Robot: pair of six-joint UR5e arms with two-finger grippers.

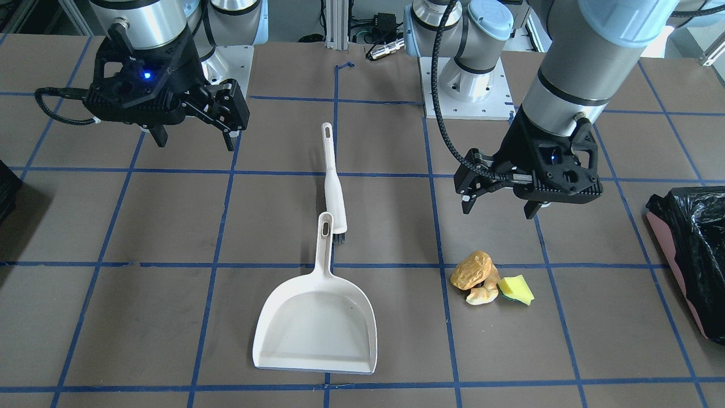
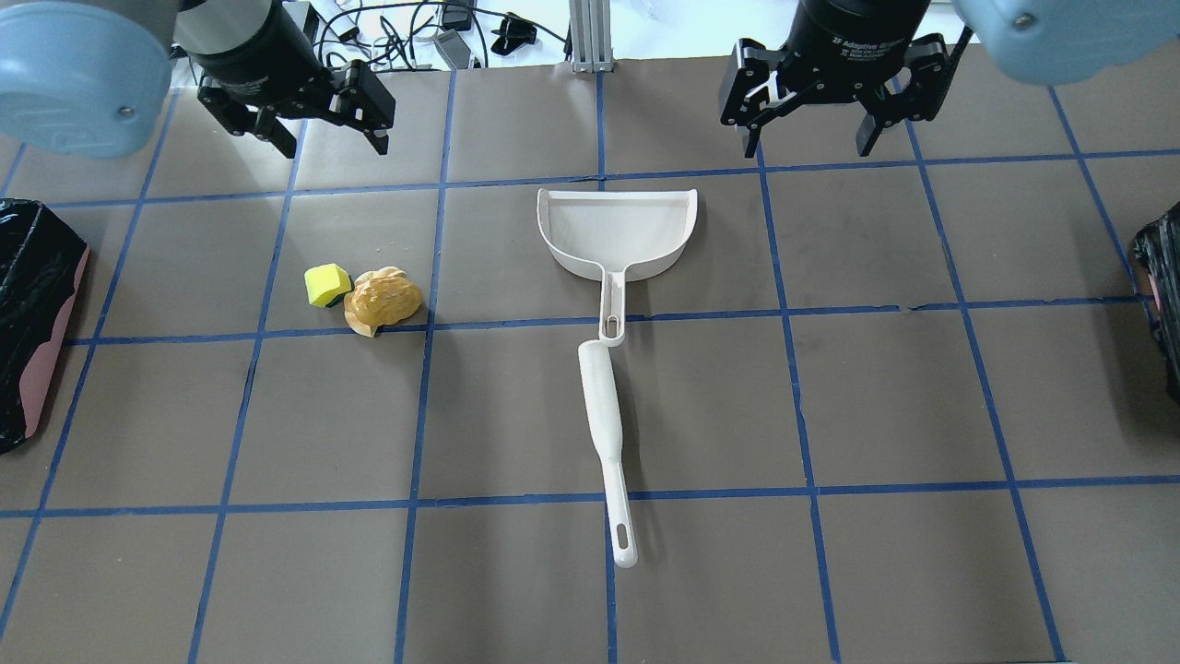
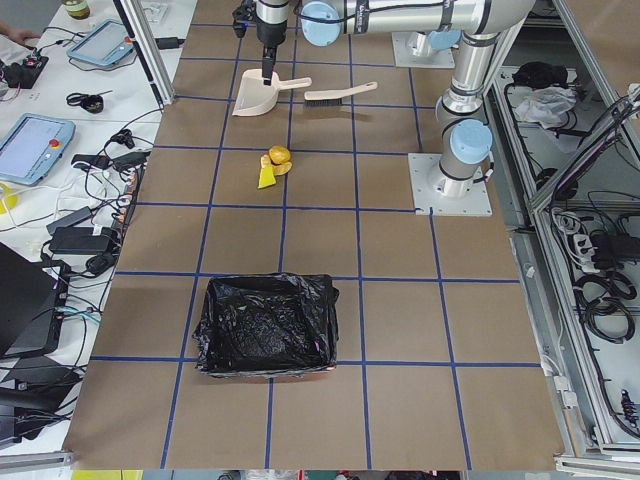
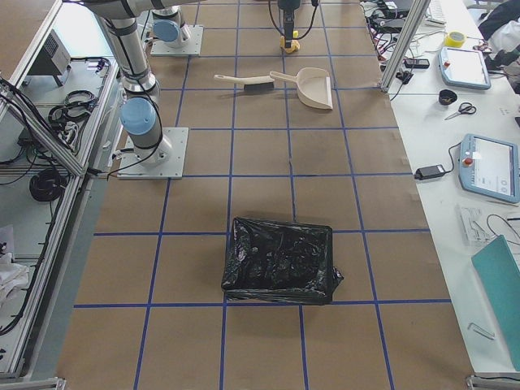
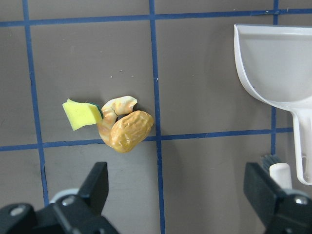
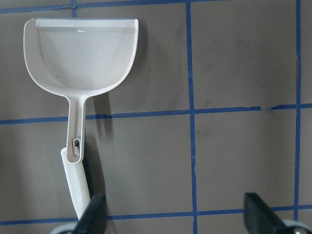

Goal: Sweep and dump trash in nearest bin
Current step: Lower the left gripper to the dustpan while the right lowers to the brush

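The trash (image 1: 490,279) is a small pile on the table: an orange-brown lumpy piece, a pale tan crust and a yellow sponge wedge; it also shows in the overhead view (image 2: 369,297) and the left wrist view (image 5: 117,129). My left gripper (image 1: 498,208) hangs open and empty above the table, just robot-side of the pile. The white dustpan (image 1: 317,323) lies flat mid-table, and the white brush (image 1: 334,181) lies touching its handle end. My right gripper (image 1: 195,141) is open and empty, raised well off to the side of the brush. The pink-sided bin (image 1: 694,255) with a black bag stands at the table end on my left.
A second black-bagged bin (image 2: 1163,295) stands at the table end on my right. The brown table has a grid of blue tape lines. The arm bases (image 1: 464,85) stand on the robot's side of the table.
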